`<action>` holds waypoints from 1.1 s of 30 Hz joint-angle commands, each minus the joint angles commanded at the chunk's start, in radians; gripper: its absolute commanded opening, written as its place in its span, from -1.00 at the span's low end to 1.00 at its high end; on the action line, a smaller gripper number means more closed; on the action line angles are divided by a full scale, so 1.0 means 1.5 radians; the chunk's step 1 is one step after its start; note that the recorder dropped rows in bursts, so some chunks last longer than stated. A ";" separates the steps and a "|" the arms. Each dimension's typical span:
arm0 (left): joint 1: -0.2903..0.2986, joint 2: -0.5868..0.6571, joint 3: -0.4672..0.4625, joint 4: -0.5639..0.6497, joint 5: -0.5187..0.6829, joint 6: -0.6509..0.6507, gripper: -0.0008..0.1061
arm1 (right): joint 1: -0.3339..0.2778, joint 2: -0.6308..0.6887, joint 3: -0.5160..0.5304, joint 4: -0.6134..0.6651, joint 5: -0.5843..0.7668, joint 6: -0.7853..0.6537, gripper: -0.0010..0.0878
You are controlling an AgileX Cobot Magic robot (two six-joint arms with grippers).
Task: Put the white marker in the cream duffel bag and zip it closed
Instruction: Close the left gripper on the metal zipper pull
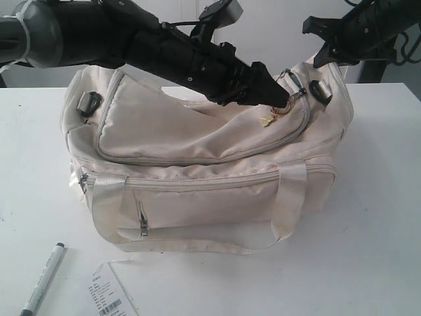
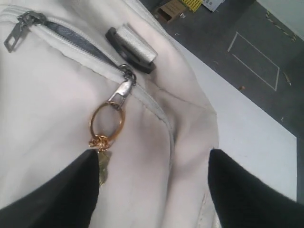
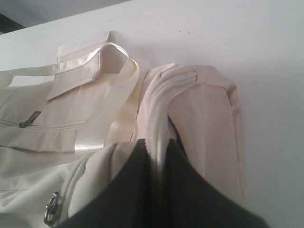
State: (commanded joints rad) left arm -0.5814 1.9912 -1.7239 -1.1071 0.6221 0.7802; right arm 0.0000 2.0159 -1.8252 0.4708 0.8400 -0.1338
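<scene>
white marker point(image 1: 43, 278) end cut by picture edge, paper tag point(image 1: 109, 297) print unreadable, cream duffel bag point(image 1: 197, 135) interior hidden

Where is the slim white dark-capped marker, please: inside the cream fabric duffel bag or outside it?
Outside: the slim white marker lies on the white table, apart from the cream duffel bag.

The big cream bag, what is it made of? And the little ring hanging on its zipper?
The cream duffel bag looks like soft matte cloth: it sags and creases. Its handles look like glossier ribbon-like webbing that catches light. The ring charm seems to be shiny gold-coloured metal; the zipper pull holding it looks like silvery metal.
</scene>
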 joint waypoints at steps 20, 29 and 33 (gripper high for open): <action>0.000 0.066 -0.056 -0.045 -0.031 0.040 0.29 | 0.000 0.000 0.000 0.000 -0.003 0.010 -0.98; -0.013 0.073 -0.056 -0.057 -0.039 0.040 0.29 | 0.000 0.000 0.000 0.000 -0.003 0.010 -0.98; -0.015 0.086 -0.060 -0.074 -0.050 0.040 0.29 | 0.000 0.000 0.000 0.000 -0.003 0.010 -0.98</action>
State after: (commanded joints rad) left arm -0.6046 2.1199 -1.8137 -1.2181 0.5469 0.8406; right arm 0.0000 2.0159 -1.8252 0.4708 0.8362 -0.1182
